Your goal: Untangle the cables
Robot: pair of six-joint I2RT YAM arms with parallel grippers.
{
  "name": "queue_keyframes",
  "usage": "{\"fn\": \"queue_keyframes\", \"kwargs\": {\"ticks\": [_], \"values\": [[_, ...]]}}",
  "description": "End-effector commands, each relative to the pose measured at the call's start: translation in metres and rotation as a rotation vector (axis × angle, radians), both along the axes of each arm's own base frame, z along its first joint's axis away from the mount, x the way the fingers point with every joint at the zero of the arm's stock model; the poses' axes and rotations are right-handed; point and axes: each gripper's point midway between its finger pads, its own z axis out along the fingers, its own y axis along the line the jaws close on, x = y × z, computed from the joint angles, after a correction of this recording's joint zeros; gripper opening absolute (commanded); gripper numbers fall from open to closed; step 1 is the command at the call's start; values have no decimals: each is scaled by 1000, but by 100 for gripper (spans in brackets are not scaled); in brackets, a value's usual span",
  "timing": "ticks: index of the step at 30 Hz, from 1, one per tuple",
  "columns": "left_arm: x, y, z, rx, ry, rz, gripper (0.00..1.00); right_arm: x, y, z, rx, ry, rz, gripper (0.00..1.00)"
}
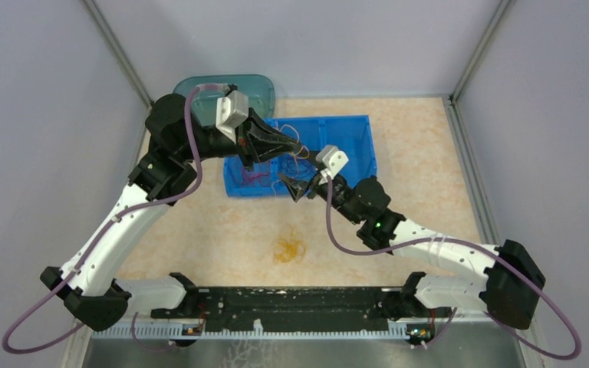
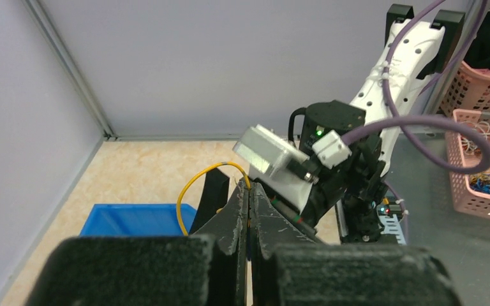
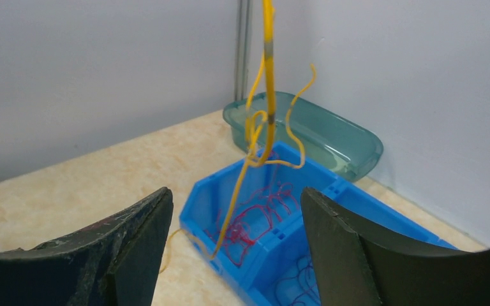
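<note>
The left arm (image 1: 161, 157) is being held out over the blue bin (image 1: 353, 146), and its jaws are being pressed fully together. A yellow cable (image 2: 188, 185) is being pinched at their tips, and from there it is arching out in a loop above the bin's wall (image 2: 134, 220).

Seen from the right wrist, this yellow cable (image 3: 268, 76) is hanging down from above the picture. Several of its strands are being left twisted around one another partway down. One thin strand is trailing on towards the bin's near corner (image 3: 198, 191).

The right arm (image 1: 429, 249) is being held just beside the bin's near edge, with its jaws being spread wide. Nothing is being gripped between them. The hanging cable is being framed in the gap beyond them, apart from both fingers (image 3: 134, 236).

Red cables (image 3: 261, 213) are lying curled inside the bin's left compartment (image 1: 257, 175). A yellow clump (image 1: 289, 249) of cable is lying on the counter (image 1: 199, 230), well apart from the bin and between it and the arms' bases. A teal tub (image 1: 264, 88) is standing against the back wall just beside the bin's far left corner. Pink baskets (image 2: 485, 127) holding coloured wires are being shown off to one side by the left wrist view.
</note>
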Motion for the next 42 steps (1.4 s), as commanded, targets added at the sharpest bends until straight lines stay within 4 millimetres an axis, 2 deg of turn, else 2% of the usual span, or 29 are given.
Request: {"fn": "queue_keyframes", "kwargs": {"ticks": [1,6,9,13,14,15,17,19,23,27,30,33,36,40,42], "values": [[-4,0,10,-45,73,-6,0,16,-6,54,87,-151,-83,71],[-3,0,8,-50,109,-2,0,29,-10,65,144,-176,-142,63],[-1,1,3,-50,125,8,0,29,-10,72,175,-192,-142,51],[10,4,-4,-48,143,77,6,25,-7,77,183,-190,-98,20],[17,6,-9,-37,152,118,10,27,-7,76,189,-168,-91,10],[27,8,-13,-26,155,176,19,30,-9,72,192,-137,-90,0],[52,15,-26,20,169,314,47,38,-15,62,197,-60,-94,0],[78,27,-38,85,167,457,65,52,-25,44,173,30,-121,0],[97,39,-71,270,177,518,98,81,-60,4,107,174,-251,0],[108,55,-101,423,228,520,100,108,-111,-36,47,317,-435,0],[114,68,-111,496,239,525,100,122,-148,-62,2,385,-561,0],[121,82,-109,485,255,544,100,131,-169,-77,-45,413,-637,0],[126,93,-109,469,279,563,100,143,-172,-86,-80,418,-671,0],[128,99,-110,468,312,565,100,175,-167,-98,-153,428,-714,0],[127,102,-107,464,311,567,100,191,-167,-113,-192,444,-736,0]]}}
